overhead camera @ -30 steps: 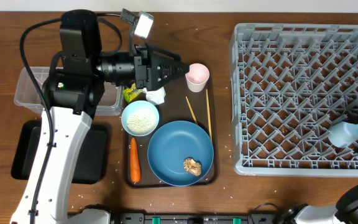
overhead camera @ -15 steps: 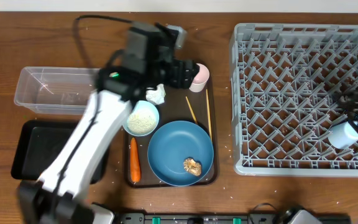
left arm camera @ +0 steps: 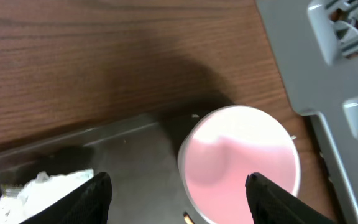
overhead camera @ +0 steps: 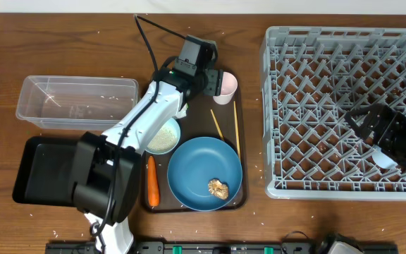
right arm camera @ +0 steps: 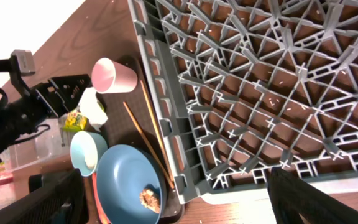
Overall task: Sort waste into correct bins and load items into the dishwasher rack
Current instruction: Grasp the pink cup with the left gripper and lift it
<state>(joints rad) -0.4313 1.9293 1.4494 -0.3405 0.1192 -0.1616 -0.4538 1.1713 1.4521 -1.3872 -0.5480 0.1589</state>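
Since a second ago, overhead, we have swung our left gripper across the brown tray to the pale-pink cup at its far corner, so that cup looks like our next load. Our right gripper has come in over the rack, and the light-blue cup lies in the rack just beside it.

From the left wrist, the jaws stand apart with the cup ahead of the fingers; we see no contact.

From the right wrist, the fingers spread wide on nothing.
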